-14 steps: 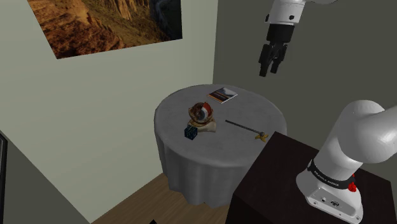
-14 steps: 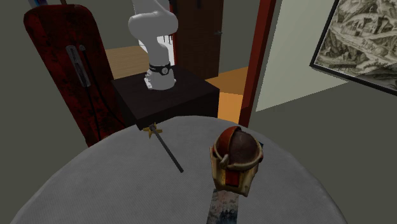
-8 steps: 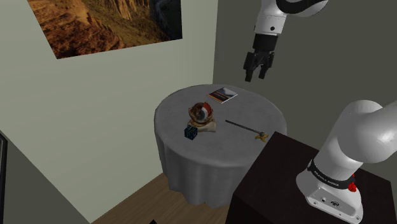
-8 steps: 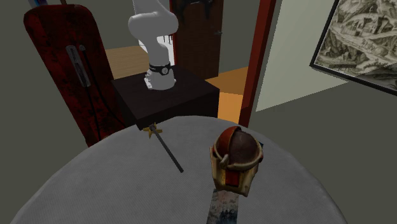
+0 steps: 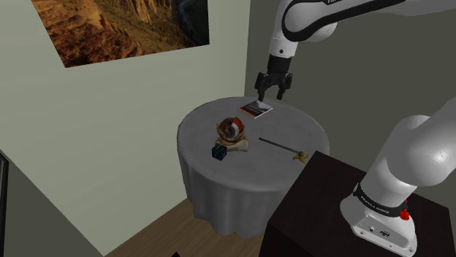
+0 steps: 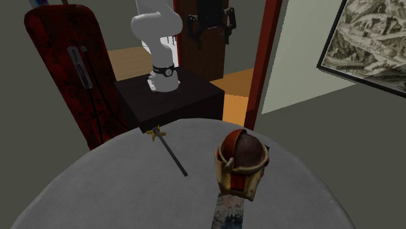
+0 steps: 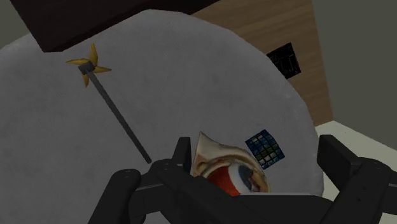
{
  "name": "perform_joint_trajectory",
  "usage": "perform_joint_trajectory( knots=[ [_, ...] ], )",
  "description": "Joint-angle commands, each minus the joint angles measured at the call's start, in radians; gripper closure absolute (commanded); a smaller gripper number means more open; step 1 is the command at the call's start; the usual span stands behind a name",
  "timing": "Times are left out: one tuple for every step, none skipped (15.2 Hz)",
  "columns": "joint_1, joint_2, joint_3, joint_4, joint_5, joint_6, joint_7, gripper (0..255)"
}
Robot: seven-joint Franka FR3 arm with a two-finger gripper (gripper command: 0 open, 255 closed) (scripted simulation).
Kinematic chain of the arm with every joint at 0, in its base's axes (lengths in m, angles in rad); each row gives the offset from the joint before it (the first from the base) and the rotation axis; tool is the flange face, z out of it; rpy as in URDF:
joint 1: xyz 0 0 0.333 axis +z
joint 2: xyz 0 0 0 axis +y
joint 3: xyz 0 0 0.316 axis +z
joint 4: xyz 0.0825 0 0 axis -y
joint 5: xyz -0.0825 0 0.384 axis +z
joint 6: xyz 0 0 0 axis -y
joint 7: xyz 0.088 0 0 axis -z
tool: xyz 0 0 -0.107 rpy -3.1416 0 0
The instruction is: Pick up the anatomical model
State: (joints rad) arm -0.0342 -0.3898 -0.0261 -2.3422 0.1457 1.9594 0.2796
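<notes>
**Anatomical model** [image 5: 232, 131]: rounded red-brown and white body on a pale base. It stands near the middle of the round tabletop [image 5: 281, 125], at the centre of the shoulder view, and nothing holds it.

**Gripper** [image 5: 271, 95]: upper centre of the shoulder view, hanging high above the tabletop. It is up and to the right of the model in that frame, well apart from it. The fingers [image 7: 356, 173] are spread wide with nothing between them.

**Cube** [image 5: 218, 152]: small, dark and chequered. It sits just beside the model's base, at the model's lower left in the shoulder view.

**Rod** [image 5: 283, 148]: thin and grey with a gold cross-piece, lying flat. It is to the right of the model in the shoulder view and clear of it.

**Hazards, as judged:**
- A straight descent from the present position would probably meet the model.
- The model's body is domed and irregular. Fingers closing high on the curve may slide off or squeeze it out; a hold low on the body or across the base looks safer.
- The cube is close enough that a finger coming down on that side could knock it off the tabletop or trap it against the base.
- The model is top-heavy in look, so a glancing touch from one finger may tip it before the other makes contact.
- The tabletop's grey cloth may drag if the fingertips press into it.
</notes>
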Motion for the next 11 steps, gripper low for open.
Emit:
perform_joint_trajectory(
  knots=[
    [-0.007, 0.073, 0.004, 0.015, 0.008, 0.067, 0.036, 0],
    [-0.011, 0.109, 0.005, 0.027, 0.011, 0.093, 0.053, 0],
    [-0.014, 0.144, 0.005, 0.04, 0.014, 0.118, 0.07, 0],
    [-0.017, 0.18, 0.005, 0.055, 0.017, 0.143, 0.087, 0],
    [-0.02, 0.216, 0.004, 0.07, 0.02, 0.166, 0.103, 0],
    [-0.024, 0.251, 0.004, 0.087, 0.023, 0.188, 0.119, 0],
    [-0.027, 0.287, 0.002, 0.105, 0.026, 0.21, 0.136, 0],
    [-0.029, 0.323, 0.0, 0.124, 0.03, 0.23, 0.151, 0],
    [-0.032, 0.359, -0.001, 0.143, 0.033, 0.249, 0.167, 0],
    [-0.035, 0.395, -0.004, 0.164, 0.036, 0.267, 0.183, 0],
    [-0.038, 0.43, -0.006, 0.186, 0.039, 0.284, 0.198, 0]
  ],
)
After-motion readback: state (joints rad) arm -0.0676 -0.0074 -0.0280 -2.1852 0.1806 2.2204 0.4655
